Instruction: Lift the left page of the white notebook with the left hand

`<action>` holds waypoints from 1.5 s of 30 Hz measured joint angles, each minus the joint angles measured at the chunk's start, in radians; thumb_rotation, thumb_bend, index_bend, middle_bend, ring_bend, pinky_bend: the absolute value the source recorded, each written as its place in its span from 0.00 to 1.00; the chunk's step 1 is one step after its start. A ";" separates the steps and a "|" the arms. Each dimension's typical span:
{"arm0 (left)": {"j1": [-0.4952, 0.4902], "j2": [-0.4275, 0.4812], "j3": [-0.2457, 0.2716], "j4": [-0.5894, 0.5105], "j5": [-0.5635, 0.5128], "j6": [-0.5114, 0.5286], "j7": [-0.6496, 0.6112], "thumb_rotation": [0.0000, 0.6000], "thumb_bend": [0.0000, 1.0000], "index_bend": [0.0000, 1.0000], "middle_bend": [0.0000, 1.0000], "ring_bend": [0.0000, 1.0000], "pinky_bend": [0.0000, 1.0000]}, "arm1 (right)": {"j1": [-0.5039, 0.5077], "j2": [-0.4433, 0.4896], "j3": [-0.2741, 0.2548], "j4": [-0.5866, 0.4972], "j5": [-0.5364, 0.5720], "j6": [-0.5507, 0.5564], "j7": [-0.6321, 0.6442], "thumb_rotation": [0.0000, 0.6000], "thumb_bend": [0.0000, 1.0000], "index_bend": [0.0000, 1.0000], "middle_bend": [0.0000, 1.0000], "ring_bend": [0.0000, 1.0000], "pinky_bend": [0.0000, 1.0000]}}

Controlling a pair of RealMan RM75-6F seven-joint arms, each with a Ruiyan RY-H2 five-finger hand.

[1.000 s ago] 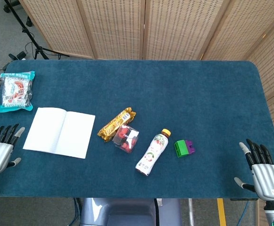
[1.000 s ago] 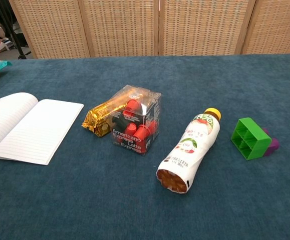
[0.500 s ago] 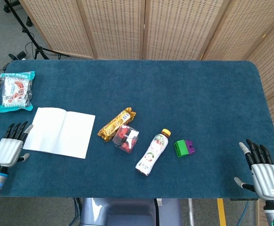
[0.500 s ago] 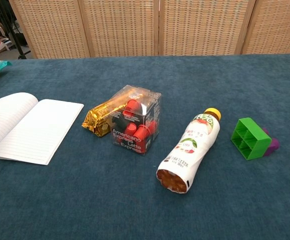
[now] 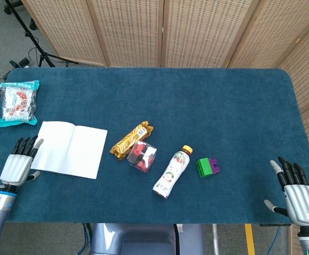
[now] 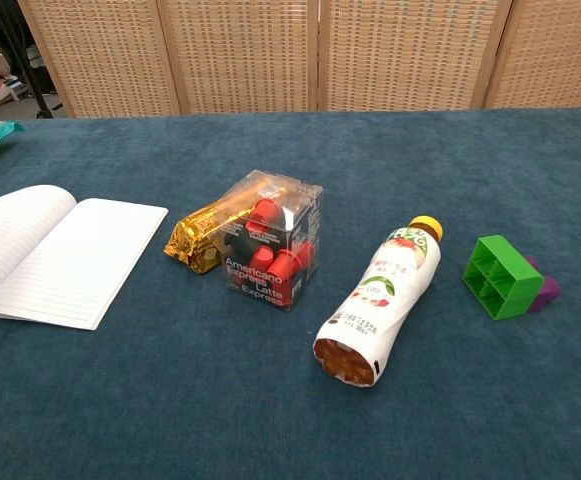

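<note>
Since a second ago, the left hand has slid in from the table's left edge toward the white notebook, and its dark fingertips now reach the outer edge of the left page; whether they actually touch the paper cannot be told. It holds nothing and its fingers lie straight, a little apart. At about five o'clock on the blue table, the right hand sits at the near edge, unchanged, fingers extended and apart, also grasping nothing. Neither hand shows in the chest view.

Nearest among the objects, a drink bottle with a yellow cap lies on its side near the middle, cap pointing away. Just to its three o'clock sits a green block touching a purple block. At the bottle's ten o'clock stands a clear box of red coffee capsules, and against its far side lies a gold-wrapped snack bar. The notebook lies open and flat at nine o'clock from the box, both lined pages face up, the left one bowed slightly at the spine in the chest view. Farther off, at ten o'clock of the table, rests a teal snack packet.
</note>
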 measured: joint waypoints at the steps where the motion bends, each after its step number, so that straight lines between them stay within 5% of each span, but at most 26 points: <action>1: -0.001 -0.003 0.001 0.001 0.000 0.000 -0.003 1.00 0.12 0.00 0.00 0.00 0.00 | 0.000 0.000 0.000 0.000 0.000 0.000 0.000 1.00 0.00 0.00 0.00 0.00 0.00; 30: -0.024 -0.033 0.008 0.017 -0.018 -0.039 0.020 1.00 0.13 0.00 0.00 0.00 0.00 | 0.000 0.001 0.001 0.000 0.001 0.001 0.006 1.00 0.00 0.00 0.00 0.00 0.00; 45: -0.025 -0.067 0.013 0.077 0.032 0.113 0.017 1.00 0.22 0.00 0.00 0.00 0.00 | 0.002 -0.003 -0.001 0.000 -0.001 -0.004 0.000 1.00 0.00 0.00 0.00 0.00 0.00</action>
